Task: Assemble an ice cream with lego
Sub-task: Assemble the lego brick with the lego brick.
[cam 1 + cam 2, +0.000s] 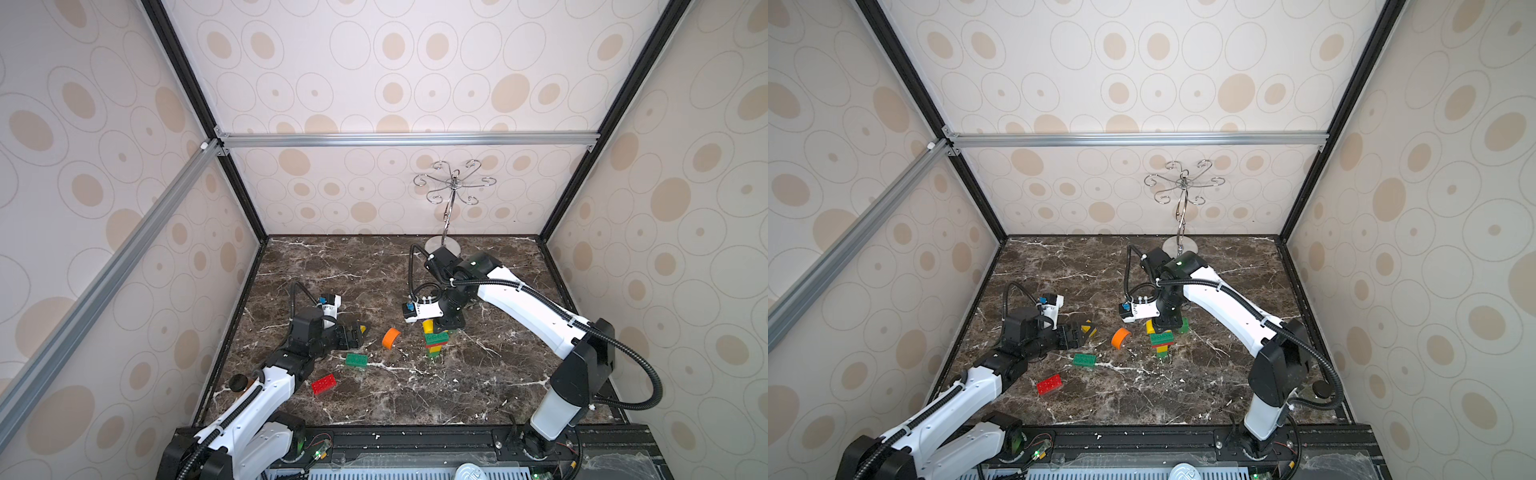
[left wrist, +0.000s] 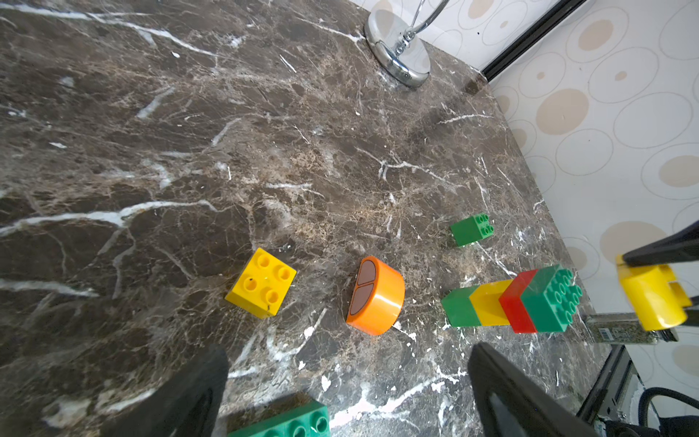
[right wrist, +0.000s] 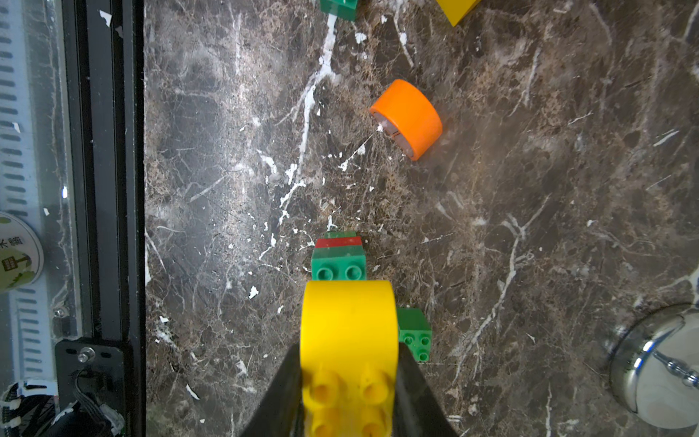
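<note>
A: Step in hand: capping. Our right jaws grip the yellow dome [image 3: 348, 325], just above the stack [image 1: 435, 344], middle of the counter [image 1: 498, 386].
B: Left jaws gape empty near the yellow brick [image 2: 261, 282]. Next, we judge: centre dome over its studs, press straight down, no tilt.

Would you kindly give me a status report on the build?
Right gripper shut on yellow dome, over the stack. Left gripper open, empty. Small green brick beside stack, apart.

a yellow square brick [image 2: 261, 282], an orange half-round piece [image 2: 378, 297] and a brick tower [image 2: 510, 302] are seen on the marble table [image 2: 151, 132]; a green oblong brick [image 2: 287, 423] is framed by the parted jaws of the left gripper [image 2: 346, 363].
</note>
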Controlling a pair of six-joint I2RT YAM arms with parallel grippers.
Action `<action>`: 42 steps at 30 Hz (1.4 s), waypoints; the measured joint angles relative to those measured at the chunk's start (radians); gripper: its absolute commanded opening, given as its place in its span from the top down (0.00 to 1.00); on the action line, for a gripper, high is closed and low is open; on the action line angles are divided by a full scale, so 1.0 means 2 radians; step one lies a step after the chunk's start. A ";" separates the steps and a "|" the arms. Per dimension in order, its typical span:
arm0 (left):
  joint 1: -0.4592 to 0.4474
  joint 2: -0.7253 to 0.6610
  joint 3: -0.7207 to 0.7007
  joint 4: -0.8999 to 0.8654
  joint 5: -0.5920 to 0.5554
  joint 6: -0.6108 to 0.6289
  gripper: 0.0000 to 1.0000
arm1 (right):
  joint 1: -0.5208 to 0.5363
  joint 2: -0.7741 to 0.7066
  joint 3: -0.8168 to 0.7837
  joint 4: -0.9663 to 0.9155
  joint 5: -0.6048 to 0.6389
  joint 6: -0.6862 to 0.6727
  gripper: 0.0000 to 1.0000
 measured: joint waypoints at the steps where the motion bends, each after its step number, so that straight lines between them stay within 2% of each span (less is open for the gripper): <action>1: 0.003 0.002 0.003 0.000 0.002 0.002 0.00 | 0.000 0.003 0.000 -0.001 0.000 -0.001 1.00; 10: 0.030 0.032 0.015 0.000 0.028 0.014 0.00 | 0.000 0.005 0.000 -0.001 0.001 -0.011 1.00; 42: 0.035 0.032 0.015 0.001 0.041 0.015 0.00 | 0.001 0.027 0.000 -0.002 0.014 -0.033 1.00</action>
